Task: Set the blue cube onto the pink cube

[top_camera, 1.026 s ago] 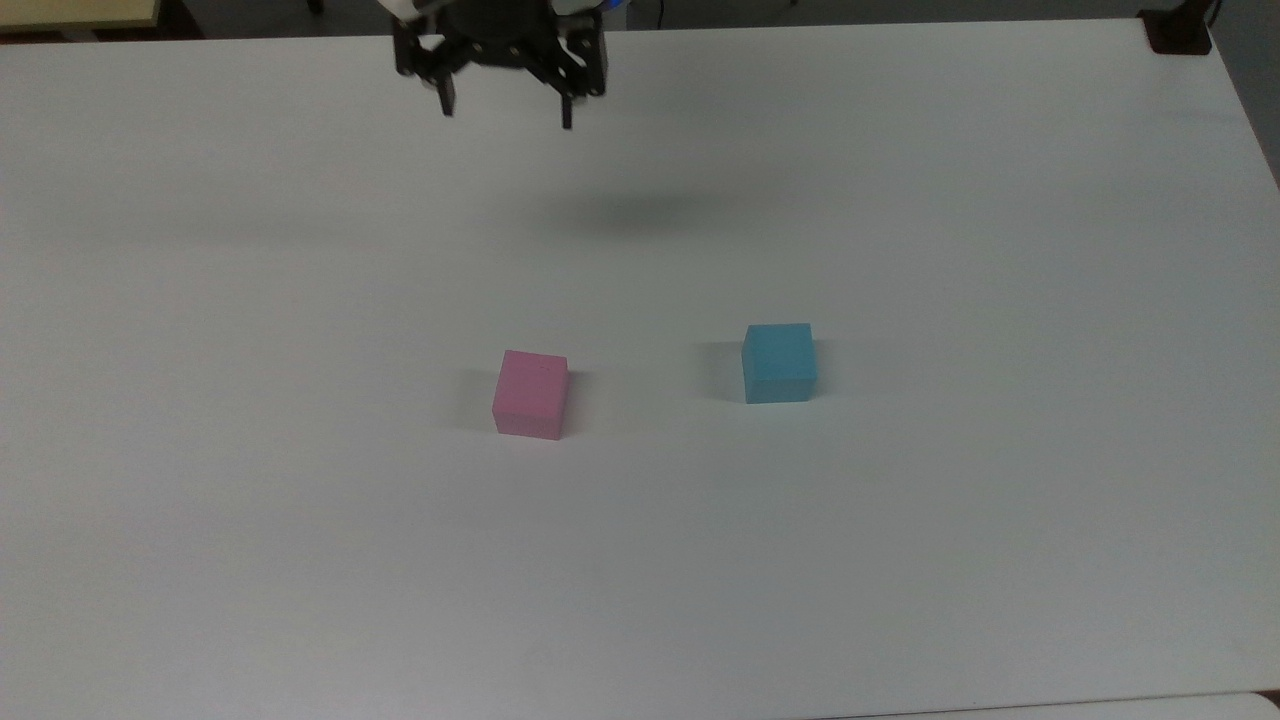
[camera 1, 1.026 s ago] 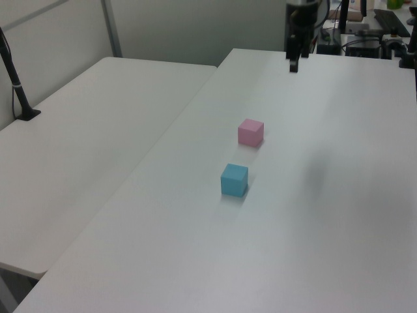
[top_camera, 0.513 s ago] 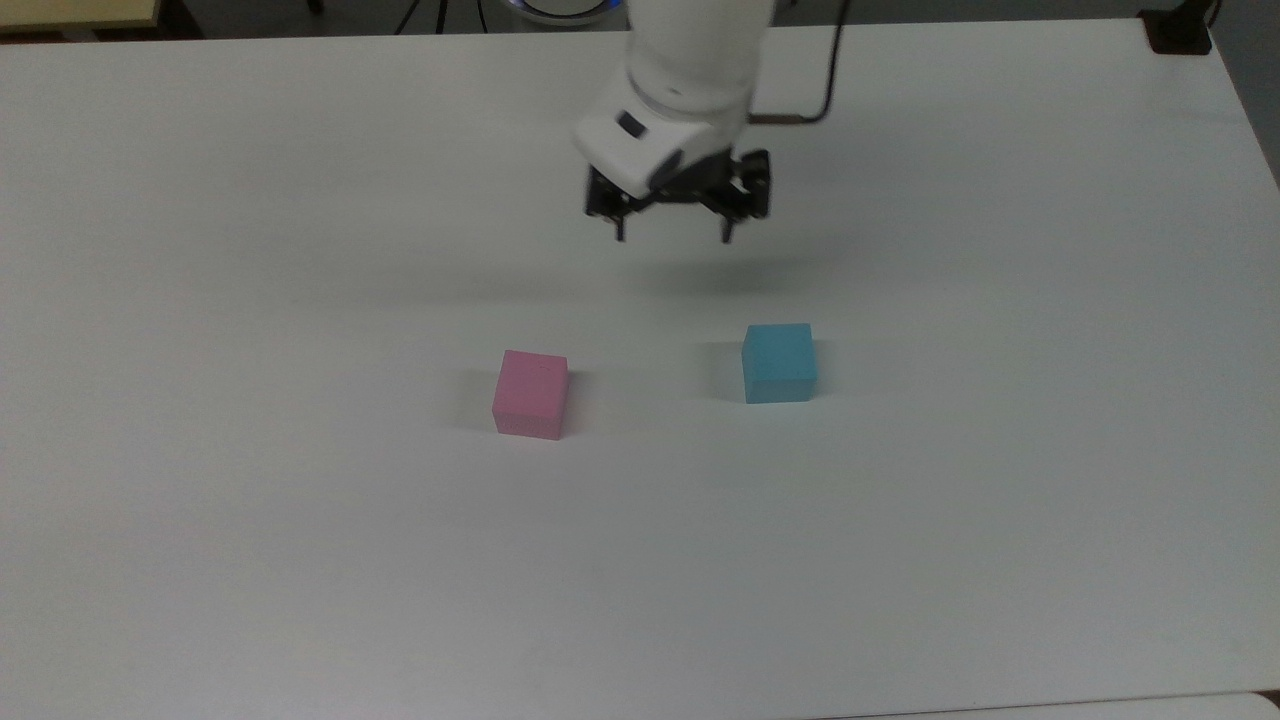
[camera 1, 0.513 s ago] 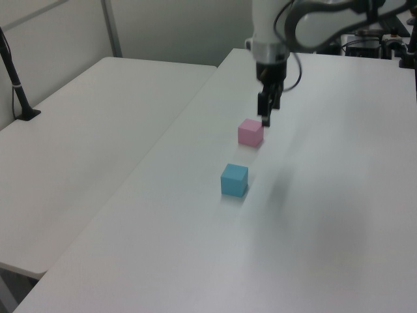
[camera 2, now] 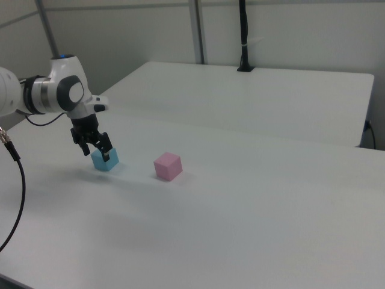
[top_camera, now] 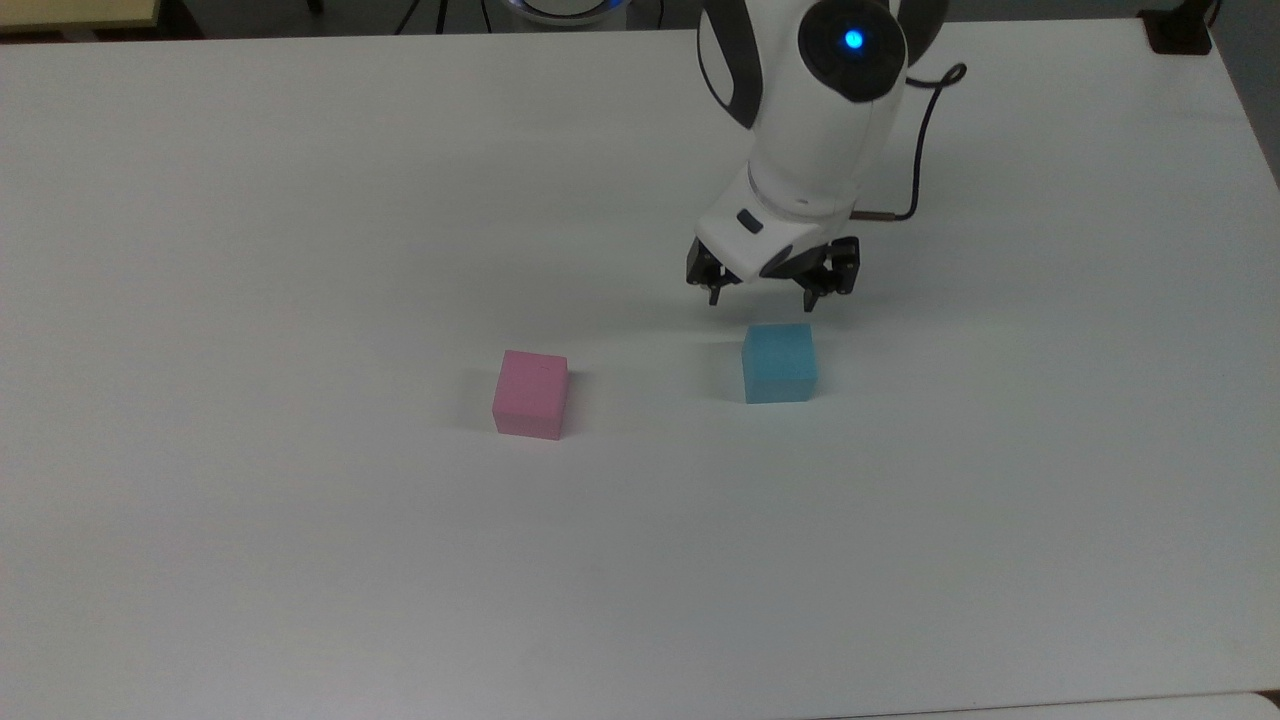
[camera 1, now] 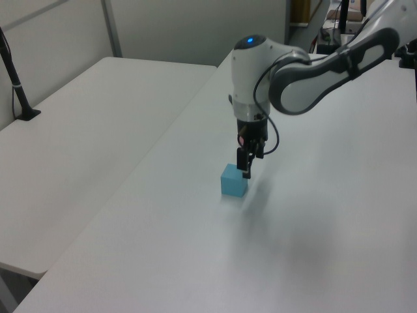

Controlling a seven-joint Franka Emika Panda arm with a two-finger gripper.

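The blue cube rests on the white table, right of the pink cube in the top view, with a clear gap between them. My gripper points down, open and holding nothing, its fingers spread about a cube's width just over the blue cube's far edge. In the left view the gripper hangs right at the blue cube, and the arm hides the pink cube. In the right view the gripper is over the blue cube, with the pink cube to its right.
A black cable loops off the arm's wrist. A black clamp sits at the table's far right corner. A second table adjoins along a seam, with a black post on it.
The arm has swept from the table's far edge toward the blue cube and come down. The gripper has stayed open. Neither cube has moved.
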